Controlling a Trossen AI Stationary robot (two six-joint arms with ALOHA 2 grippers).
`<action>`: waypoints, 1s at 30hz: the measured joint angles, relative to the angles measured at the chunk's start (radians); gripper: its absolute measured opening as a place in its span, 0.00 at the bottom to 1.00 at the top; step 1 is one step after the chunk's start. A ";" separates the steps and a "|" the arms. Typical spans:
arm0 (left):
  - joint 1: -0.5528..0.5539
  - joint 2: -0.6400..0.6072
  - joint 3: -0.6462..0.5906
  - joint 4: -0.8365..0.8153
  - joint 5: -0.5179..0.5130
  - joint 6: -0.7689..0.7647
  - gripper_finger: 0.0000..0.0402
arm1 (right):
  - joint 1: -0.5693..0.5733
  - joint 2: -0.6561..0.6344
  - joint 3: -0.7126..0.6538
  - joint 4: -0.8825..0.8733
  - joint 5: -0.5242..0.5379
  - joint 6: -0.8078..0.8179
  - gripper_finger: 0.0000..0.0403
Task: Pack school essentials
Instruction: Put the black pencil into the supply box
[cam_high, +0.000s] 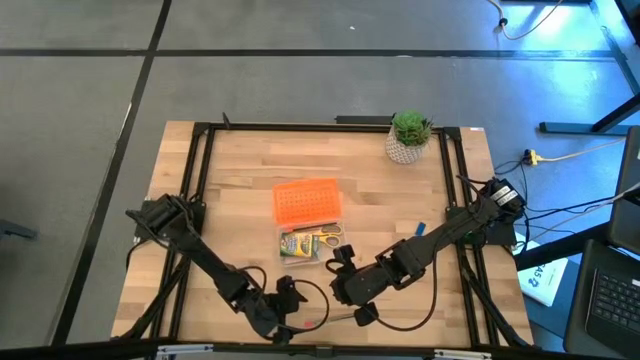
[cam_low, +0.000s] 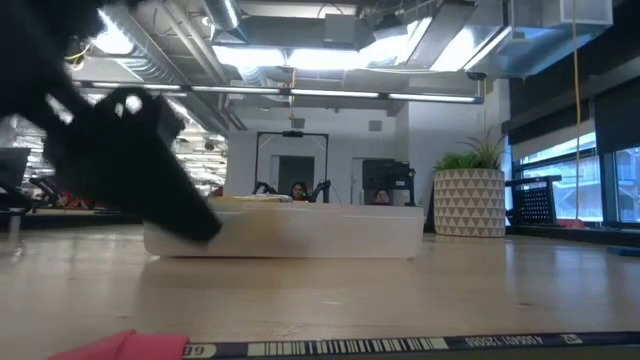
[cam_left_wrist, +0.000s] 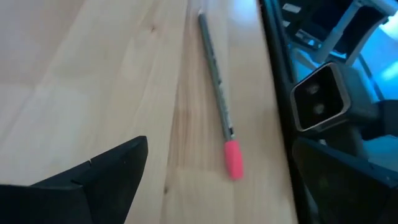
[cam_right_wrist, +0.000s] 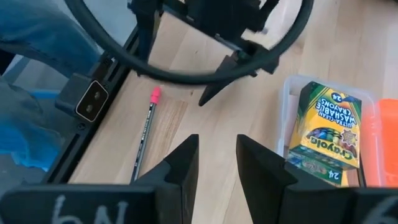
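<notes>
Pencil (cam_left_wrist: 217, 93) with pink eraser lies loose on the surface (cam_high: 240, 190) near its front edge; left pincer (cam_high: 285, 322) hovers released beside it, probably to grasp; right pincer (cam_right_wrist: 216, 163), released and empty, waits by the crayon box (cam_right_wrist: 324, 130).

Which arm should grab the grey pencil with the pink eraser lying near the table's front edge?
Left, probably. The left gripper hovers right beside the grey pencil with the pink eraser, fingers open and empty. The right gripper, also open, sits farther off, nearer the clear plastic case.
</notes>
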 joint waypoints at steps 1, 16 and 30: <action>0.000 0.008 0.000 0.003 0.000 -0.016 0.98 | 0.000 0.000 0.000 0.000 0.000 0.006 0.27; -0.020 0.025 0.000 0.035 -0.091 0.088 0.98 | -0.003 0.000 0.000 0.000 0.000 0.001 0.27; -0.025 0.063 0.000 0.042 -0.153 0.230 0.98 | -0.005 0.000 0.000 -0.001 0.000 -0.025 0.27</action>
